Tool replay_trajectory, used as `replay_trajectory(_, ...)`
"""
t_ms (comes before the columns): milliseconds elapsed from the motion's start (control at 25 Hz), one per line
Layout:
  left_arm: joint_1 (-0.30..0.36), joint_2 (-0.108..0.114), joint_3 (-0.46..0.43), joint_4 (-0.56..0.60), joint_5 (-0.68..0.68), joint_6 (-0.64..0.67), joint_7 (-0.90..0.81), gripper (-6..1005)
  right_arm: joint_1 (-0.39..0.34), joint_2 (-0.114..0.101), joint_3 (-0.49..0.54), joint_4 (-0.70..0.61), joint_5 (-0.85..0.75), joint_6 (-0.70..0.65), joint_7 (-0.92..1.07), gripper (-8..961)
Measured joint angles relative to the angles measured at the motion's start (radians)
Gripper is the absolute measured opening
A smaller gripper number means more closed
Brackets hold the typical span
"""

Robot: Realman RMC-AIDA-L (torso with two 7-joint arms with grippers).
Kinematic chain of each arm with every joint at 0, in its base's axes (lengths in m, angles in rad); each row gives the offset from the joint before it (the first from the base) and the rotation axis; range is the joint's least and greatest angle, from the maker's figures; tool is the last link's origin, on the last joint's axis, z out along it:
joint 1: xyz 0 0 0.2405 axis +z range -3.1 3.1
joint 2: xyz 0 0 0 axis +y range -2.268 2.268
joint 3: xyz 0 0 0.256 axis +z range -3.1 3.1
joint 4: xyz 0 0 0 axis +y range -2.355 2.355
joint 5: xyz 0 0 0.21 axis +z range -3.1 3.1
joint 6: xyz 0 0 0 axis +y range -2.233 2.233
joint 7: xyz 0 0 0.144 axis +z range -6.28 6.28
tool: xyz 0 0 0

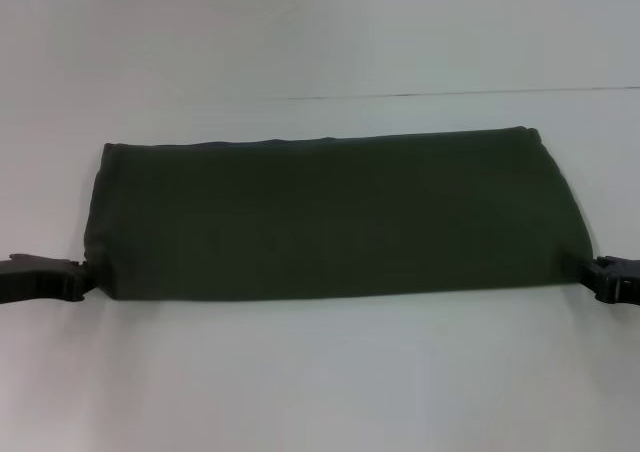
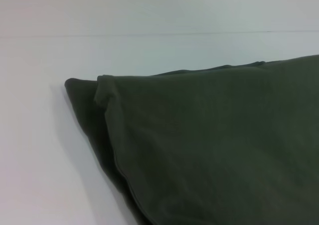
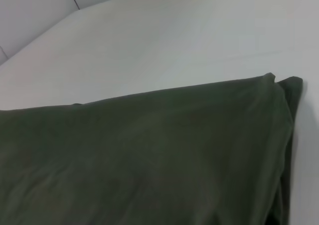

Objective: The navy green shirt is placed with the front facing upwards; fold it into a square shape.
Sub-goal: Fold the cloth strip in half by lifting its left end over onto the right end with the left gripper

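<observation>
One green shirt (image 1: 325, 217) lies folded into a wide band, plain side up, on the white table (image 1: 320, 372), its near left corner pinched by the left gripper (image 1: 82, 280) and the right gripper (image 1: 592, 272) closing on the other near corner.

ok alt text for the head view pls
A dark green shirt, folded into a wide band, lies on a white table. The left claw and right claw sit at its near corners.
</observation>
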Motion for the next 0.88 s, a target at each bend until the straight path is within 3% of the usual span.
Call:
replay_trajectory(320, 0.021, -0.001, 0.000, 0.034, 0.000, 0.075, 0.056, 45, -0.008, -0.002, -0.002, -0.002, 0.000, -0.031, -0.016, 13)
replay_trajectory(880, 0.138, -0.015, -0.017, 0.145, -0.001, 0.161, 0.118, 44, -0.055, 0.002, -0.005, -0.015, 0.000, -0.208, -0.070, 13)
